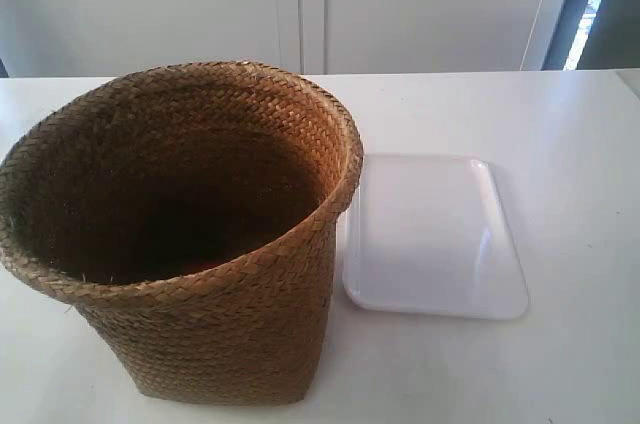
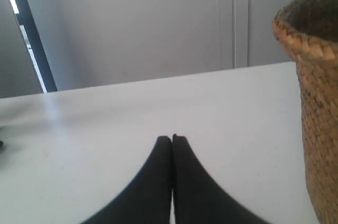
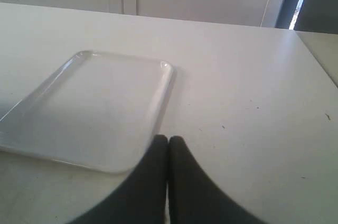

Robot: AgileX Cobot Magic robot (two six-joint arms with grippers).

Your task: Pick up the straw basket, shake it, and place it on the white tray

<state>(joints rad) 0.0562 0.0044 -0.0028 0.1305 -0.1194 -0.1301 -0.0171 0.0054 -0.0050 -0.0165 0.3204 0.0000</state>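
The brown woven straw basket point(image 1: 185, 244) stands upright on the white table, filling the left of the exterior view, its inside dark. Right beside it lies the flat glossy white tray point(image 1: 435, 239), with nothing on it. Neither arm shows in the exterior view. In the left wrist view my left gripper point(image 2: 172, 138) is shut with nothing in it, low over the table, and the basket's wall and braided rim point(image 2: 317, 108) stand off to one side, apart from it. My right gripper point(image 3: 168, 139) is also shut and holds nothing, its tips off to the right of the tray's near corner point(image 3: 90, 113).
The white table point(image 1: 560, 144) runs back to a pale wall with panel seams. A dark window frame point(image 1: 590, 4) stands at the far right. A few small dark specks point(image 3: 257, 108) lie on the table near the right gripper.
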